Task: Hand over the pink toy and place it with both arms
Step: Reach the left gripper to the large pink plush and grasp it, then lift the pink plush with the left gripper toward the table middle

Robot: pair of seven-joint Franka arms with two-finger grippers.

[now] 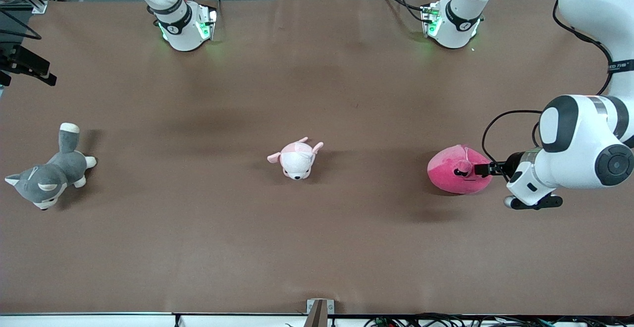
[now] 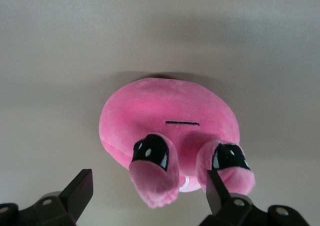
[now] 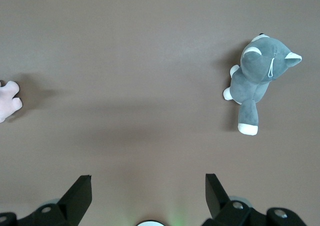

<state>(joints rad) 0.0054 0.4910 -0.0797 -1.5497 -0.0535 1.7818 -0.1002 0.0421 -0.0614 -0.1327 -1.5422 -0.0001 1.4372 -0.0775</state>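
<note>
The pink toy (image 1: 458, 171) lies on the brown table (image 1: 317, 247) toward the left arm's end, and I take it as the landmark. The left gripper (image 1: 483, 169) is well above the table and just beside the toy, at the side toward that end; its fingers (image 2: 77, 193) stand spread, and neither of them is touching the toy – nothing is pinched yet. I judge the jaws are wide because the plush is round and soft, so they must go around a fold of it. The small pale pink plush (image 1: 297, 157) rests at about the same depth as the toy, toward the right arm's end, and the grey dog (image 1: 49, 178) is well apart at that end. The right gripper (image 3: 147, 198) waits high over the table near the dog – also spread, holding nothing.
</note>
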